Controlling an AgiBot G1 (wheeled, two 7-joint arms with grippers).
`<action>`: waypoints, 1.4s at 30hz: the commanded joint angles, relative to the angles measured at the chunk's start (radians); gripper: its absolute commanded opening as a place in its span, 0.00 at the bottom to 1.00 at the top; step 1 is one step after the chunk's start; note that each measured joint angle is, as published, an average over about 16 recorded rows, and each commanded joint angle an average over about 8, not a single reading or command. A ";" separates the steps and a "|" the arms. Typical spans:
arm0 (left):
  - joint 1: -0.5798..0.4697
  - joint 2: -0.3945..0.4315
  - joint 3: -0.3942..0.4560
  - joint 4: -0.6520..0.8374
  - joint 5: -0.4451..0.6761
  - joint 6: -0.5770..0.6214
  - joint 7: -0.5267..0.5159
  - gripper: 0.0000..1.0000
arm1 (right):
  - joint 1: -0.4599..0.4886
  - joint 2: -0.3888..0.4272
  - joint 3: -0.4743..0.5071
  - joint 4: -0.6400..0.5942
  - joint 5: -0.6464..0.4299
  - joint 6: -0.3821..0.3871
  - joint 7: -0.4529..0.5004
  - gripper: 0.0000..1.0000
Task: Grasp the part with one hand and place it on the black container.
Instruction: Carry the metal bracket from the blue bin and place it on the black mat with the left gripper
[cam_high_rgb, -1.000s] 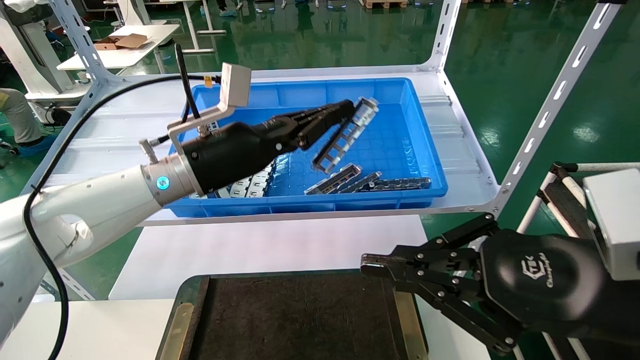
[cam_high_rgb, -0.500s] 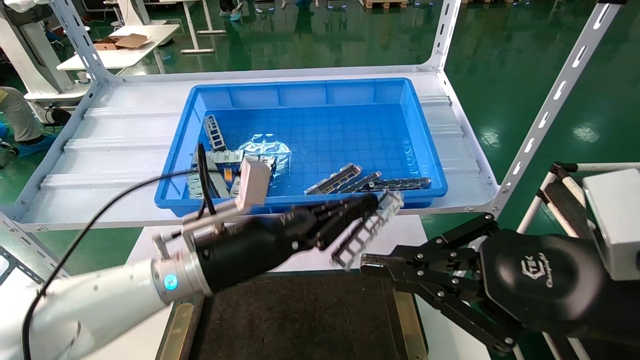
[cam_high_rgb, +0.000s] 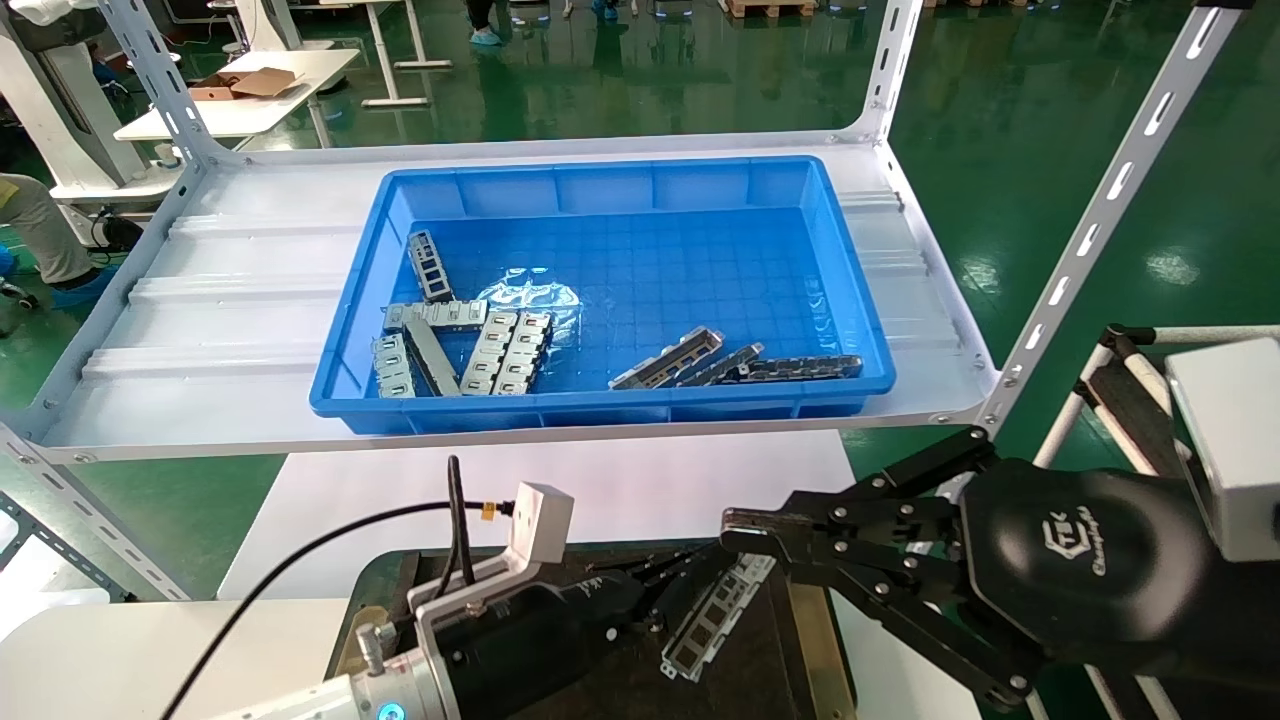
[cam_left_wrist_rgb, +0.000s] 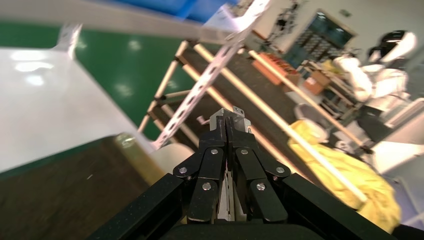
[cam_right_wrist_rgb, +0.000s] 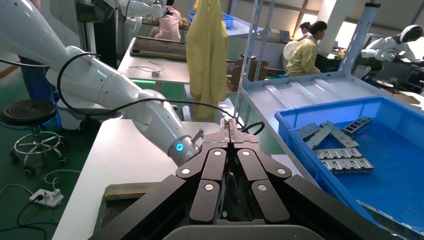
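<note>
My left gripper (cam_high_rgb: 690, 572) is shut on the part (cam_high_rgb: 715, 617), a long silver-grey channel with rectangular cutouts. The part hangs slanted well above the right side of the black container (cam_high_rgb: 590, 690), a flat dark tray with brass-coloured edge strips. In the left wrist view the gripper (cam_left_wrist_rgb: 228, 125) pinches the part's silver end (cam_left_wrist_rgb: 240, 116) over the tray (cam_left_wrist_rgb: 60, 195). My right gripper (cam_high_rgb: 730, 530) is shut and empty, parked at the tray's right edge, well above the held part. It also shows shut in the right wrist view (cam_right_wrist_rgb: 229, 125).
A blue bin (cam_high_rgb: 850, 290) on the white shelf (cam_high_rgb: 200, 290) behind holds several more metal parts, silver plates at its left and dark rails at its right. Slotted shelf posts (cam_high_rgb: 1100, 210) rise at right. A white table (cam_high_rgb: 560, 480) lies under the tray.
My left gripper has carried the part out of the blue bin, back and down, still well above the black container. The right arm has not moved.
</note>
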 joint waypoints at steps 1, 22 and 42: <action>0.022 0.008 0.009 0.003 0.011 -0.036 0.001 0.00 | 0.000 0.000 0.000 0.000 0.000 0.000 0.000 0.00; 0.102 0.305 -0.091 0.260 -0.012 -0.387 0.103 0.00 | 0.000 0.001 -0.001 0.000 0.001 0.001 -0.001 0.00; 0.135 0.328 -0.064 0.242 -0.135 -0.578 0.072 0.00 | 0.001 0.001 -0.003 0.000 0.002 0.001 -0.001 0.00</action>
